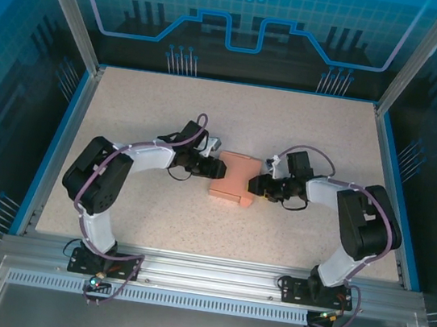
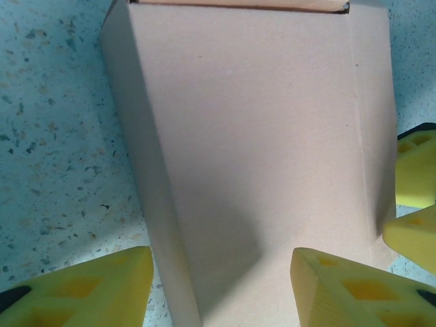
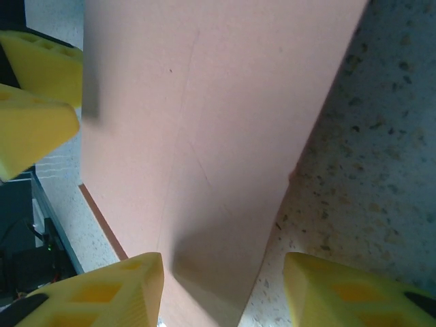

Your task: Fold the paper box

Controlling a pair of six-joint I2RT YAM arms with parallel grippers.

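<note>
Paper box (image 1: 232,179), salmon-pink and folded into a small rectangular body, lies near the middle of the speckled worktop (image 1: 209,113) in the top view. The left hand (image 1: 206,164) is at its left end and the right hand (image 1: 258,184) at its right end. In the left wrist view the paper box (image 2: 259,136) runs away from the camera between the 2 yellow fingers of the left hand (image 2: 221,255). 1 finger sits just beside its left edge and the other overlaps its top face; I cannot tell whether they pinch it. The right hand's fingers (image 2: 415,163) show at the picture's right edge. In the right wrist view the right hand (image 3: 225,262) stands part-way wide around the near end of the paper box (image 3: 204,122). The finger on the picture's left is against the cardboard, and bare worktop shows between the box and the other finger. The left hand's fingers (image 3: 41,61) reach in at the upper left.
</note>
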